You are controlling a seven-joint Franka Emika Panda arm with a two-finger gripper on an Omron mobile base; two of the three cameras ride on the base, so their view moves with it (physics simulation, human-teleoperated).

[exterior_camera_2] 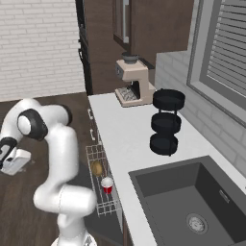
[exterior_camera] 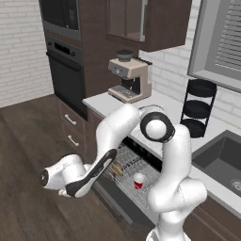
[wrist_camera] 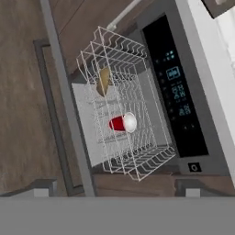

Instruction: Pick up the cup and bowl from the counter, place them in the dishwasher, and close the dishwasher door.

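Dishwasher door lies flat well away from the gripper, whose jaws stand apart and empty; cup and bowl sit in the rack.

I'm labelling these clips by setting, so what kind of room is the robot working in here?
A home kitchen, rendered rather than real. An open dishwasher has its wire rack pulled out, an espresso machine stands on the counter, and a dark sink is set under a window.

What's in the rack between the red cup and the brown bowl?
Nothing but bare white wire rack. In the hand view the cup and the bowl sit apart with only wires between them.
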